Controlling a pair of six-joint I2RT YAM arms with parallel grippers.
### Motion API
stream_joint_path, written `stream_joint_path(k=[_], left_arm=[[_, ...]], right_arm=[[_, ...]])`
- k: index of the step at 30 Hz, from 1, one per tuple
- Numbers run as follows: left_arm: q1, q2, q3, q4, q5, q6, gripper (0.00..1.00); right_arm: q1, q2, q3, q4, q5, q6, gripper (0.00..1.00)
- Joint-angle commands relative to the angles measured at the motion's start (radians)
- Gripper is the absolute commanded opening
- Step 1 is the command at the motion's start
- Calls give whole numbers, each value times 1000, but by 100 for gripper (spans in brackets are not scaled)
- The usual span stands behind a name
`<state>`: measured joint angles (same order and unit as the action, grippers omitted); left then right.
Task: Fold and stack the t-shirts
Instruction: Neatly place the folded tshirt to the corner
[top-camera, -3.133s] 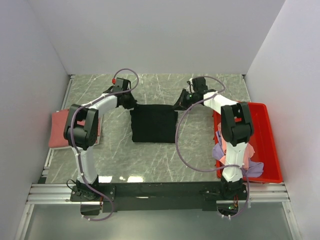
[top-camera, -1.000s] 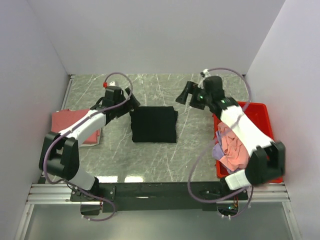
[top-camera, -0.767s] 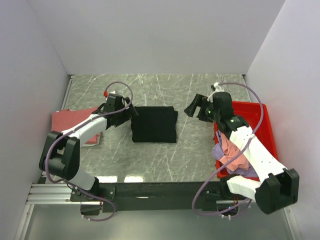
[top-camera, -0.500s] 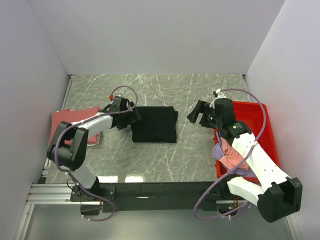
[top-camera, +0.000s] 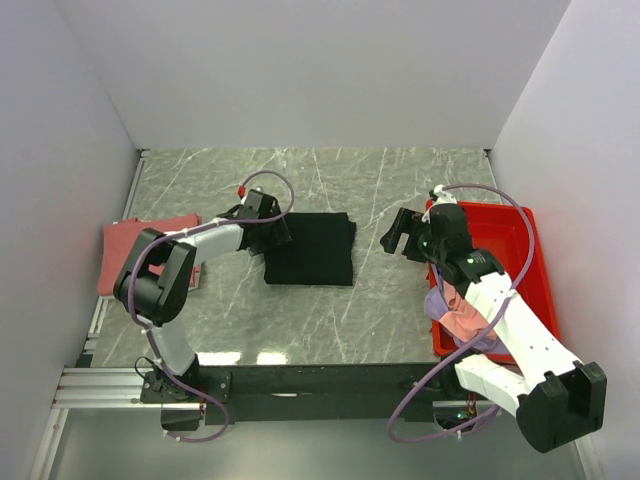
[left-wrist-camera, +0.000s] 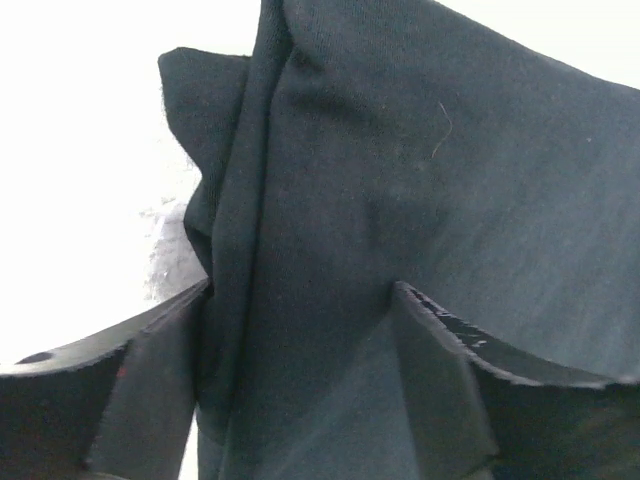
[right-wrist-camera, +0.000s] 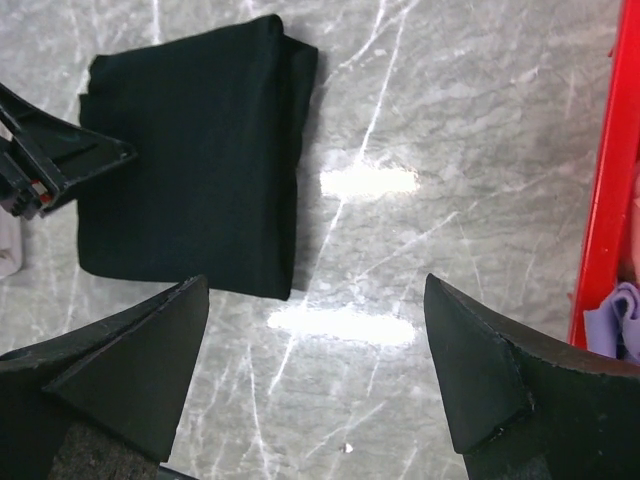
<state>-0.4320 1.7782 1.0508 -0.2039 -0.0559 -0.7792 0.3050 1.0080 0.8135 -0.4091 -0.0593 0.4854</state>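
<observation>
A black t-shirt (top-camera: 312, 250) lies folded into a rectangle at the middle of the table. My left gripper (top-camera: 274, 236) is at its left edge, and in the left wrist view its open jaws (left-wrist-camera: 300, 305) straddle a ridge of the black cloth (left-wrist-camera: 400, 180) that fills the gap between them. My right gripper (top-camera: 402, 232) hovers open over bare table to the right of the shirt, nothing between its fingers (right-wrist-camera: 315, 290). The right wrist view shows the black shirt (right-wrist-camera: 190, 170) with the left fingers (right-wrist-camera: 60, 155) at its edge. A salmon-red shirt (top-camera: 125, 252) lies flat at the far left.
A red bin (top-camera: 522, 222) stands at the right edge with a pink shirt (top-camera: 466, 316) and a lavender one (top-camera: 440, 300) bunched in its near end. The bin's rim (right-wrist-camera: 605, 170) sits close to my right gripper. White walls enclose the table.
My left gripper slid toward the near end of the black shirt's left edge and its jaws have widened around the cloth. My right arm pulled back from the shirt toward the bin, now open.
</observation>
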Motion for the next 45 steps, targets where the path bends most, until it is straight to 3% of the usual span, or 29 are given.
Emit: stream_joint_path(k=[1,5,10,15,23,35,38,42,45], left_arm=[[-36,36,31,-37,-39,9,73],[-60,58,51,-66,-85,1,64],[-77,79,71,-106,-134,1,45],[-90,98,127,-163,-208,30,1],[-93,67,184,-203,-355,205,1],[-80,-117,117,-171,-680,664,1],[-62,-171,92,-121,-676,773,1],[-19,-201,110,-187,-596,970,1],[42,-197,161,-241,-585,1008,1]], right_arm=[[-3,-29,-5,18,32,-21,94],[-4,-28,-14,20,42,-22,94],[-3,-22,-20,19,44,-25,94],[-4,-16,-22,12,56,-31,95],[-3,-16,-30,16,56,-41,95],[-3,-3,-30,13,58,-50,95],[-3,1,-28,13,58,-51,95],[-3,23,-27,4,75,-51,95],[-3,35,-27,3,85,-51,95]])
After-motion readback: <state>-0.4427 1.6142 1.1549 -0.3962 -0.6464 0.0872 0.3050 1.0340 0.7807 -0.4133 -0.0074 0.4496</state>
